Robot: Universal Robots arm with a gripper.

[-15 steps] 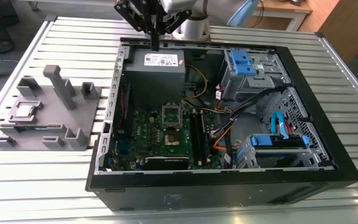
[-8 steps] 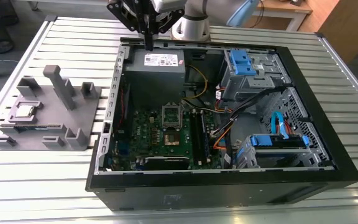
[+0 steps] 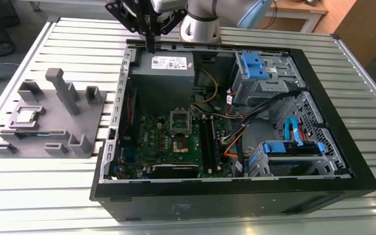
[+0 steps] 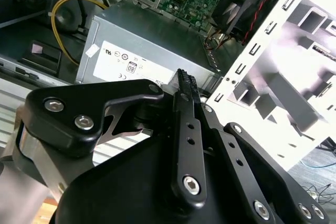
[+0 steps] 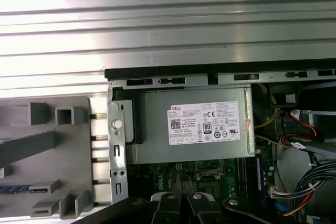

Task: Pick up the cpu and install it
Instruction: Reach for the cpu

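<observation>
Step in hand, judged: approach, pick not yet begun. Exterior view: gripper (image 3: 152, 48), fingers pressed together and holding nothing, hangs at upper middle of frame over the power supply (image 3: 168, 62) of the open computer case (image 3: 240, 200). cpu (image 3: 25, 116) lies flat on the grey holder (image 3: 86, 122) at the exterior view's left, well apart from the gripper. Socket (image 3: 180, 143) on the green board (image 3: 149, 142) looks vacant. A grasp calls for parted fingers and a level descent. Second wrist view: closed gripper (image 4: 184, 74) before the power supply. First wrist view: same, holder beside the case. Slatted metal table (image 3: 37, 196); wooden furniture (image 3: 351, 19) upper right.
</observation>
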